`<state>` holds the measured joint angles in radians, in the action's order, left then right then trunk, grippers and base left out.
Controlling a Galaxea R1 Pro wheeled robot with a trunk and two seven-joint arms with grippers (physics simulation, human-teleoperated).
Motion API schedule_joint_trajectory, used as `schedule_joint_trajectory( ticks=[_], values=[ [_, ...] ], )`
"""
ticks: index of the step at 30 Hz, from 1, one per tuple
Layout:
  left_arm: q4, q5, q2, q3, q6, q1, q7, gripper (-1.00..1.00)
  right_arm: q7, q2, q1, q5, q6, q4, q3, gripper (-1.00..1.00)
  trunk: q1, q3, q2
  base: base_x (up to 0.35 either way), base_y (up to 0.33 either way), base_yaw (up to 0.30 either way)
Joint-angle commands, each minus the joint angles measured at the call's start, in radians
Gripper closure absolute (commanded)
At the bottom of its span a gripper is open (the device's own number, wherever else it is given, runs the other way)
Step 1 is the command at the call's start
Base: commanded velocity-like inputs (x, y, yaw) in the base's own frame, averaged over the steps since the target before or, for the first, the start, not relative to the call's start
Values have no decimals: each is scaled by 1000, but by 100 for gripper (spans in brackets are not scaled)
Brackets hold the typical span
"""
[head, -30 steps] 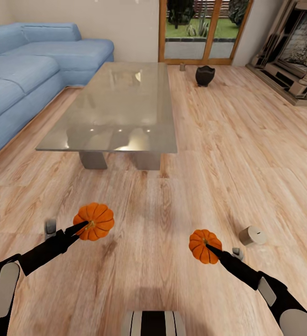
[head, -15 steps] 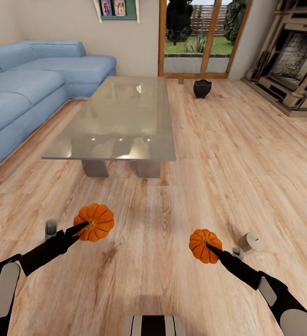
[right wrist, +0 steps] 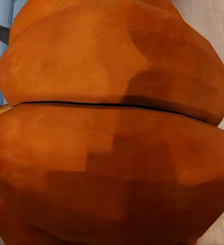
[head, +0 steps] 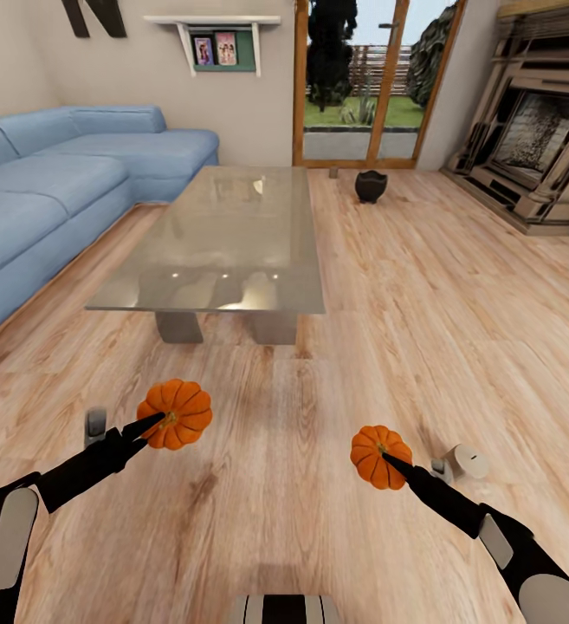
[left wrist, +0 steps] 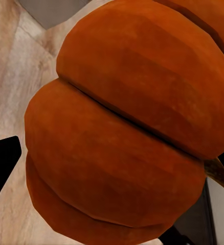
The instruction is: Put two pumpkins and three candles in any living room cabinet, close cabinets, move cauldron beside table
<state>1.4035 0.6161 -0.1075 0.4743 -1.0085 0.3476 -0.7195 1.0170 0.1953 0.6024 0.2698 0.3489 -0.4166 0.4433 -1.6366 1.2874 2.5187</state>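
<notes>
Holding one pumpkin in each hand, we stand on the wood floor (head: 388,286). Our left gripper (head: 156,422) pinches the bigger pumpkin (head: 176,413) and keeps it up off the floor. In the left wrist view this pumpkin (left wrist: 127,117) sits very close, with its brown stem at one edge. One black finger (left wrist: 2,166) shows beside it. Our right gripper (head: 388,459) pinches the smaller pumpkin (head: 379,456), also up in the air. In the right wrist view that pumpkin (right wrist: 112,127) is so close that we cannot see the fingers around it.

A small grey part of our left arm shows on its outer side. A pale candle (head: 466,461) lies tipped on its side on the floor, just to the right of our right gripper. A small grey part of our right arm shows next to it.

Farther ahead of both grippers is the low table (head: 223,238) with its shiny glass top and chunky grey legs. A blue sofa (head: 59,186) runs along the left of it. Past the far right corner of the table, well away from our hands, the black cauldron (head: 371,185) sits on the floor. It is near the table but not touching it. Far off to the right is the grey fireplace (head: 535,139). A glass door (head: 366,82) is in the back wall.
</notes>
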Motion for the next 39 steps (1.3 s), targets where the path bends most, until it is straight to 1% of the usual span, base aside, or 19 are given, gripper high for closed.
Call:
schedule_joint_trajectory(
  ticks=[1,4,7,12,17,18,19,21,30,32,36,39],
  values=[
    [0,-4,0,1,-4,1,-5,100,2,0,0,3,9,1,3,100,1,-3,0,0,0,0],
    [-2,-4,0,0,-4,1,-2,100,2,0,0,3,9,1,7,100,2,-15,-1,0,0,0],
    [-3,-4,0,-12,-4,1,-1,100,2,0,0,3,9,1,28,100,3,-26,-1,0,0,0],
    [-3,-4,0,-18,-4,1,1,100,2,1,0,3,9,1,43,100,6,-46,-3,0,0,0],
    [-3,-7,0,-23,-5,3,9,100,2,1,0,3,9,2,46,100,8,-65,-4,0,0,0],
    [-3,-7,0,-29,-5,3,14,100,2,1,0,3,9,2,46,100,8,-69,-4,0,0,0],
    [-3,-8,0,-51,-6,5,21,100,1,2,0,3,9,2,47,100,9,-73,-4,0,0,0],
    [-4,-8,0,-59,-6,5,22,100,0,2,0,3,9,2,47,100,10,-81,-5,0,0,0],
    [-5,-12,0,-75,-5,5,26,100,0,2,-1,3,9,2,48,100,14,-115,-7,0,0,0],
    [-5,-12,0,-92,-7,5,26,100,0,2,-1,3,9,2,48,100,15,-123,-7,0,0,0],
    [-6,-13,0,-146,-9,5,26,100,0,3,-1,3,9,2,49,100,16,-140,-8,0,0,-55],
    [-5,-13,0,-162,-10,5,25,100,0,3,-1,3,9,3,61,100,18,-154,-9,0,0,-167]
  ],
)
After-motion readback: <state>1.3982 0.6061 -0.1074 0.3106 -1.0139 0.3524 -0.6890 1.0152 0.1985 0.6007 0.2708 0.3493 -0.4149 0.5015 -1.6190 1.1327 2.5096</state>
